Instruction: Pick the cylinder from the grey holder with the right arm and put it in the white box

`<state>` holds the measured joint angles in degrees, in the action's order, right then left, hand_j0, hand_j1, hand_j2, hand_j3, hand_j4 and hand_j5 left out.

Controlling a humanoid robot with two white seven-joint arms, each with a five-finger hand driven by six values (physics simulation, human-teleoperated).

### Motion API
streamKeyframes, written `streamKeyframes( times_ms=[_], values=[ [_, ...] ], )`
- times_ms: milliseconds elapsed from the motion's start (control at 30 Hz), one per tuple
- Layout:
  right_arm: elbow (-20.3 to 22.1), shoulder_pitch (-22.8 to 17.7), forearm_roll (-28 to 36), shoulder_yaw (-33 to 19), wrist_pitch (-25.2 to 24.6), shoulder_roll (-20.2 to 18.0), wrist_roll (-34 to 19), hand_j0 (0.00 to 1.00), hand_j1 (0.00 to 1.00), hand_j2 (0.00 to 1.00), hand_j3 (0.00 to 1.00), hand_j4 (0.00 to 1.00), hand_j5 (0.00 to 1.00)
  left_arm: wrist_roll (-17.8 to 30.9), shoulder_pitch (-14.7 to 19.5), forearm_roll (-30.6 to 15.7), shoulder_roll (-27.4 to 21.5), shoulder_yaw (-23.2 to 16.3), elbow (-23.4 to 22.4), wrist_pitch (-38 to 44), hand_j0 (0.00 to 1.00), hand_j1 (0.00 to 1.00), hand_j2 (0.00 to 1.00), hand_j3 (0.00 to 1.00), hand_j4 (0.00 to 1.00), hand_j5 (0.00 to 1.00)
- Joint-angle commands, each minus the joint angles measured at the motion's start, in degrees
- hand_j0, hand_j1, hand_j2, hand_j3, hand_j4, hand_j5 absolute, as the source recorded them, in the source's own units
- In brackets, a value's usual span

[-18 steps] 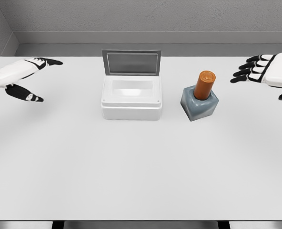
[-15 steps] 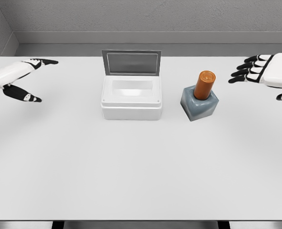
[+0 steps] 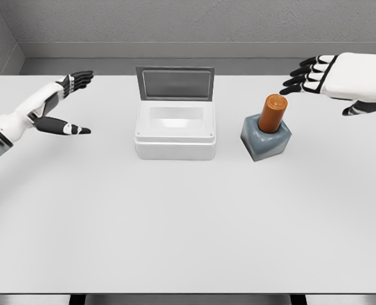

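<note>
My orange cylinder [image 3: 272, 113] stands upright in the grey holder [image 3: 266, 140] — just right of the white box [image 3: 174, 130] (lid up).

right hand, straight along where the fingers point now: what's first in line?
The right hand, open, points left and slightly toward the table's far side. That line seems to pass above and behind the orange cylinder, toward the white box's raised lid. Depth is unclear from this single view.
</note>
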<state>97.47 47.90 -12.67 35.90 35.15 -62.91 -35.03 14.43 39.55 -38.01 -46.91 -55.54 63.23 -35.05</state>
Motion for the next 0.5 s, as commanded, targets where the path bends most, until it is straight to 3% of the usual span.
streamKeyframes(
  times_ms=[0, 133, 200, 300, 467],
  values=[
    [0.0, 0.0, -2.4, 0.1, -0.1, 2.1, 0.0, 1.00, 1.00, 1.00, 1.00, 1.00, 1.00, -0.2, 0.0, -1.4, 0.3, 0.0, -0.4, 0.1, 1.00, 1.00, 1.00, 1.00, 1.00, 1.00],
    [-0.1, 1.5, -3.0, 0.2, -0.1, 2.9, 0.0, 1.00, 1.00, 1.00, 1.00, 1.00, 1.00, 2.0, -0.5, -0.9, 0.9, 0.3, -0.5, 0.1, 1.00, 1.00, 1.00, 1.00, 1.00, 1.00],
    [-0.1, 2.4, -3.1, 2.8, -0.1, 4.3, 0.0, 1.00, 1.00, 1.00, 1.00, 1.00, 1.00, 3.6, -1.8, -1.5, 0.0, 2.0, 0.0, 0.1, 1.00, 1.00, 1.00, 1.00, 1.00, 1.00],
    [-0.1, 3.3, -5.9, 4.4, -0.1, 6.1, 0.0, 1.00, 1.00, 1.00, 1.00, 1.00, 1.00, 3.8, -2.5, -4.9, -0.5, 2.6, -0.9, 0.1, 1.00, 1.00, 1.00, 1.00, 1.00, 1.00],
    [-0.3, 3.8, -6.1, 6.9, -0.1, 7.5, 0.0, 1.00, 1.00, 1.00, 1.00, 1.00, 1.00, 3.9, -2.4, -6.5, -0.2, 2.5, -1.9, 0.1, 1.00, 1.00, 1.00, 1.00, 1.00, 1.00]
  ],
)
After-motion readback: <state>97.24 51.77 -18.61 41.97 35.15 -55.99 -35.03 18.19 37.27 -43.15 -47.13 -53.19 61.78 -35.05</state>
